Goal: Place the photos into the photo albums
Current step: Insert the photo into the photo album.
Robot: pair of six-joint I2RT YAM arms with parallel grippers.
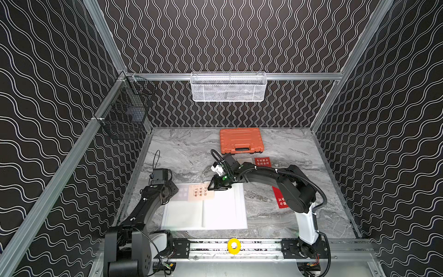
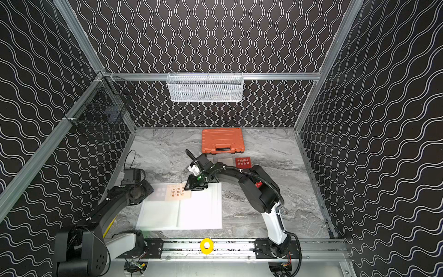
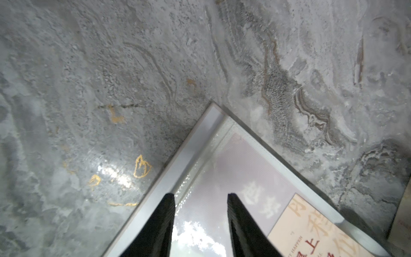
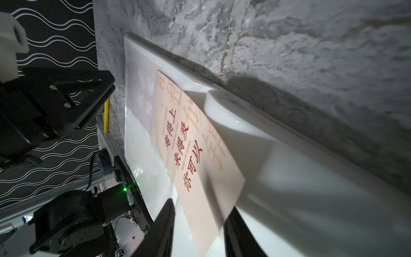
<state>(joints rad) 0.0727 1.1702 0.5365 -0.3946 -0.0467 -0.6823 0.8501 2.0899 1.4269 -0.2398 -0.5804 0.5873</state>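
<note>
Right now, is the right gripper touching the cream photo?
Cannot tell. Right wrist view: the cream photo lies between the right gripper's fingers; neither contact nor gap shows plainly.

Left arm (image 1: 143, 211): stretched forward, wrist tipped down.
Left claw (image 3: 200, 195): fingers apart, gripping nothing.
Right arm (image 1: 263, 176): elbow bent, forearm reaching leftward.
Right claw (image 4: 201, 204): fingers parted.

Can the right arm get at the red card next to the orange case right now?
Probably yes. The red card lies flat on the table just beyond the right forearm, with nothing on it. The right gripper stands open over the cream card on the album, so it looks free to go.
</note>
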